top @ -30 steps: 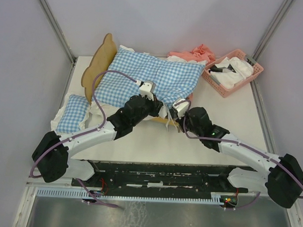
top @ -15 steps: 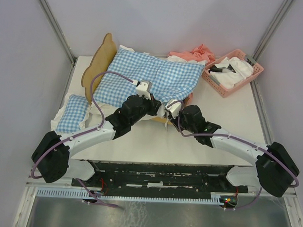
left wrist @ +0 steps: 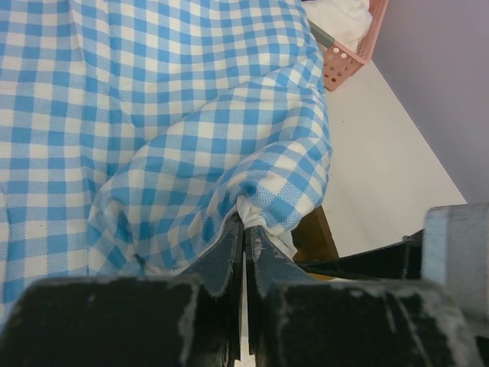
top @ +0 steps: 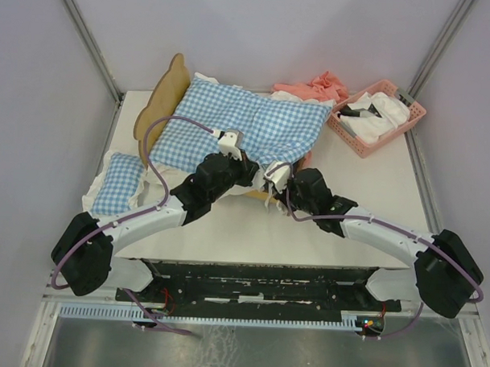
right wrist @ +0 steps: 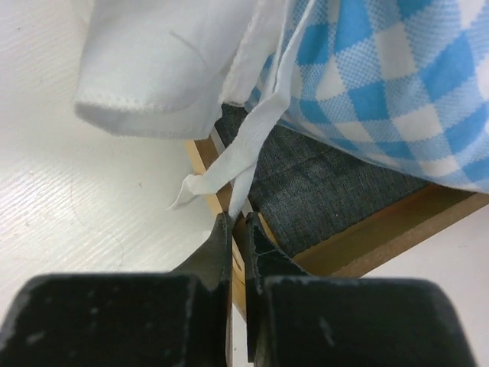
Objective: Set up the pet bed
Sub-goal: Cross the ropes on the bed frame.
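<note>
From above, the pet bed point(top: 162, 100) is seen at the back of the tabletop point(top: 251, 232), almost wholly covered by a checked cushion point(top: 247, 123). A pink basket point(top: 378, 116) lies to the bed's right and a small pillow point(top: 116, 183) lies beside its near left corner.

In the left wrist view, the left jaws are clamped on a fold of the cushion's edge.

In the right wrist view, the right jaws are closed over the bed's wooden rail. A white tie point(right wrist: 248, 149) appears to be nipped between them, though this is uncertain.

The cushion is judged to be mid-fitting. Next, the tie would need to be drawn to the wooden rail point(right wrist: 367, 237) without the cushion being dragged off.
</note>
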Controlling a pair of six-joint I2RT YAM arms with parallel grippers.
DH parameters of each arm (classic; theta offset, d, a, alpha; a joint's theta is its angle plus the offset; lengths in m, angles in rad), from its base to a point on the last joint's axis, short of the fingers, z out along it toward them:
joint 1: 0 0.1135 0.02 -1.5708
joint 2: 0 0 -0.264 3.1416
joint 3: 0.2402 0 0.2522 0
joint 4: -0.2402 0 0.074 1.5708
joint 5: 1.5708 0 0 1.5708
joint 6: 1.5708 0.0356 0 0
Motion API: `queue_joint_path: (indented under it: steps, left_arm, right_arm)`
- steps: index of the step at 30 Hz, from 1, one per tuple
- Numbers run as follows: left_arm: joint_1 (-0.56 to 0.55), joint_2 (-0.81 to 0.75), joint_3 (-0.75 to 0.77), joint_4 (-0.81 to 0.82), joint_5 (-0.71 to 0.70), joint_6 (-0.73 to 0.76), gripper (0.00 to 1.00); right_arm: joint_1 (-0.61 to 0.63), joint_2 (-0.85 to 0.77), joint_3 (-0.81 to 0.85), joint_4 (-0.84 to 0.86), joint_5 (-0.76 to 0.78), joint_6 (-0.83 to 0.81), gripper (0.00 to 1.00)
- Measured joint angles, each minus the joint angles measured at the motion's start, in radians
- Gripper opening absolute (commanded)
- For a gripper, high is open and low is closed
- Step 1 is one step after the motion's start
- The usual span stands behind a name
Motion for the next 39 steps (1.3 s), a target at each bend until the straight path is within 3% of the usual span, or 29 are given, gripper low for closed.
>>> queue_joint_path:
  steps: [8,15,23,29,39]
  left_arm:
    - [0.017,0.005,-0.024,0.021,-0.025,0.0,0.03]
    - [0.023,0.021,-0.025,0.033,-0.029,0.0,0.03]
    - [0.027,0.021,-0.035,0.04,-0.03,0.0,0.03]
    - [0.028,0.021,-0.036,0.04,-0.03,0.0,0.03]
    - [0.029,0.021,-0.036,0.04,-0.029,0.0,0.03]
  right_arm:
    - [0.0,-0.141,0.058,-0.113,0.004,0.074,0.02]
    - [0.0,-0.146,0.14,-0.163,0.023,0.076,0.02]
    - [0.0,-0.119,0.228,-0.172,0.044,-0.027,0.02]
    - [0.0,-0.07,0.229,-0.156,0.04,-0.055,0.02]
    - [-0.001,-0.039,0.105,-0.043,0.044,0.071,0.02]
